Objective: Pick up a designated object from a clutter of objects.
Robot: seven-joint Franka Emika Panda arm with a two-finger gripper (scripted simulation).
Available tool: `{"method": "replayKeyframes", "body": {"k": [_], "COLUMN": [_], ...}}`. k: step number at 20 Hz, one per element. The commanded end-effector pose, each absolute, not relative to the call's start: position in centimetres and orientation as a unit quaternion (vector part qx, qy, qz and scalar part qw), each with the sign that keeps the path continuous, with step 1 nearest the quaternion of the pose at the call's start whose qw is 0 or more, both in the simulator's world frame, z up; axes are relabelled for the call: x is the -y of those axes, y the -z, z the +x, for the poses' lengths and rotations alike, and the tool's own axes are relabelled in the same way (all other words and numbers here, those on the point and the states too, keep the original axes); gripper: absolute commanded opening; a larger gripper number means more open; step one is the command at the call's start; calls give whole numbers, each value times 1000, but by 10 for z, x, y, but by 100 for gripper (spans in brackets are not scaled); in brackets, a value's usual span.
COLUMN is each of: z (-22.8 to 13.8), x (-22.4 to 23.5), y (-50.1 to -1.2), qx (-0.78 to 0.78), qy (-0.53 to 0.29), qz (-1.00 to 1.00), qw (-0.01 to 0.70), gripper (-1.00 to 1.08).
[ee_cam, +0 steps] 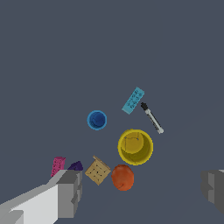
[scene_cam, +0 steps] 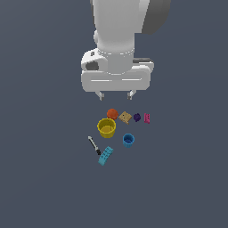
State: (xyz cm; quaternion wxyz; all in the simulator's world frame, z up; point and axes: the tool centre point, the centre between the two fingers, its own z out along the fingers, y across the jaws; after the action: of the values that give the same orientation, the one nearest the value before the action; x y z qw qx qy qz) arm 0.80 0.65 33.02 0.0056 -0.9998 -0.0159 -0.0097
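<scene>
The designated object, a tiny dark purple block [scene_cam: 137,117], lies in the clutter of objects between a tan square block [scene_cam: 125,117] and a magenta-pink block [scene_cam: 146,118]. In the wrist view the purple block [ee_cam: 76,166] peeks out just past one grey finger [ee_cam: 70,192], next to the pink block [ee_cam: 57,166] and the tan block [ee_cam: 97,170]. My gripper [scene_cam: 116,95] hangs open above the floor, behind the clutter, with nothing between its fingers. The other finger [ee_cam: 214,190] shows at the wrist view's edge.
An orange ball [scene_cam: 112,114], a yellow cup [scene_cam: 107,128] and a blue cup [scene_cam: 128,140] stand close to the purple block. A black-and-white pen [scene_cam: 94,145] and a cyan brick [scene_cam: 105,156] lie farther to the front. All rest on a flat dark grey floor.
</scene>
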Motion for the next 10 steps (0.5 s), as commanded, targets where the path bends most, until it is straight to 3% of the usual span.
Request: {"method": "replayKeyframes", "body": {"k": [1, 10], "z": [8, 19], "x": [-7, 9], "y": [-330, -333], "qx": [16, 6], "qy": [10, 21], "qz": [-1000, -1000], "qw": [6, -6], "gripper": [100, 100]}}
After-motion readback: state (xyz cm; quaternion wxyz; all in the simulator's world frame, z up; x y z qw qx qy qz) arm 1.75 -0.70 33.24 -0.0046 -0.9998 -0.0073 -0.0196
